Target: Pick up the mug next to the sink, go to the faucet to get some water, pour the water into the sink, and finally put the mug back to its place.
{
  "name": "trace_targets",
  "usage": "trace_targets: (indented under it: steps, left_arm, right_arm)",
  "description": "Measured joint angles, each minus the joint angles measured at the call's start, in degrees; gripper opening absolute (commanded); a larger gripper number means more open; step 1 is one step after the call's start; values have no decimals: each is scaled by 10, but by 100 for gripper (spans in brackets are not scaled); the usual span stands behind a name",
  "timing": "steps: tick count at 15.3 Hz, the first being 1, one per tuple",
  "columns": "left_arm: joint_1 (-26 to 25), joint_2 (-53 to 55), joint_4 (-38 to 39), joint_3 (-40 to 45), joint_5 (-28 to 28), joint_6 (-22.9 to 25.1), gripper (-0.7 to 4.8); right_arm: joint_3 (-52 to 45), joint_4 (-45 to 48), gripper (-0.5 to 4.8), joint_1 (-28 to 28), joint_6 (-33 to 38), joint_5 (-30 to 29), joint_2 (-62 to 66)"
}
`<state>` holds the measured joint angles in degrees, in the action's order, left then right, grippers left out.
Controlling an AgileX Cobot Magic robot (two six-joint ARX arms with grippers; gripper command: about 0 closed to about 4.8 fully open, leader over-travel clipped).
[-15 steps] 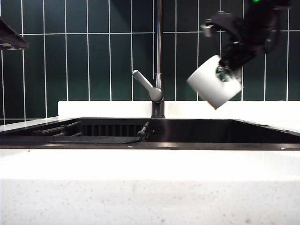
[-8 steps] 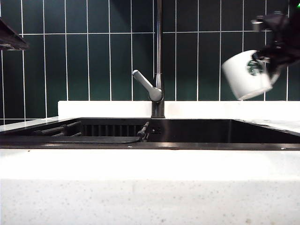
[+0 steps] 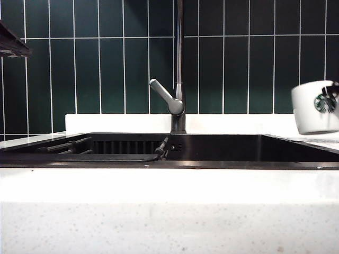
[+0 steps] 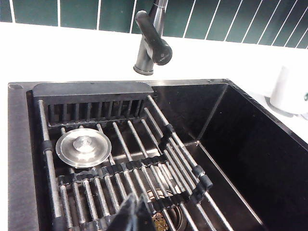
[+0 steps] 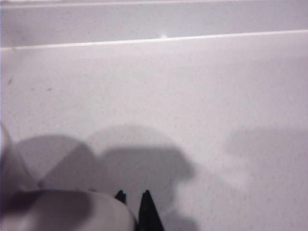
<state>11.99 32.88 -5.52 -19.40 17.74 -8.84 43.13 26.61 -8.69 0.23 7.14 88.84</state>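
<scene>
Right hand (image 5: 133, 198) grips the mug (image 3: 316, 107) over the counter (image 5: 192, 96); left hand (image 4: 135, 211), shut, hovers above the sink (image 4: 250, 159) rack (image 4: 125, 159).

The white speckled table (image 3: 169, 211) holds the dark sink (image 3: 212, 164) sunk into its middle — the faucet (image 3: 179, 106) stands on the table at the sink's back edge.

Little of the robot shows. The left gripper (image 4: 136, 214) appears in its wrist view as 2 slim black fingers with matte, tapering tips, pressed together with no gap. The right gripper (image 5: 137, 211) shows in its wrist view as 2 dark pointed fingertips, black and plain, with no cables, screws or markings visible on either.
</scene>
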Motion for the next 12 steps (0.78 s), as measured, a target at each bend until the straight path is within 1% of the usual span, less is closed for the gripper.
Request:
trace_targets:
  steps: [1, 2, 7, 9, 12]
  left_arm:
    - [0, 0, 0, 0, 0, 0, -6]
    - [0, 0, 0, 0, 0, 0, -6]
    - [0, 0, 0, 0, 0, 2, -6]
    - [0, 0, 2, 0, 0, 2, -6]
    - [0, 0, 2, 0, 0, 2, -6]
  right_arm:
    - [-21, 30, -1, 0, 1, -1, 0]
    - [-30, 40, -1, 0, 2, -2, 0]
    - [-31, 52, 1, 0, 2, -3, 1]
    - [-31, 44, 55, -1, 2, -3, 1]
    - [-30, 42, 55, -1, 6, -7, 1]
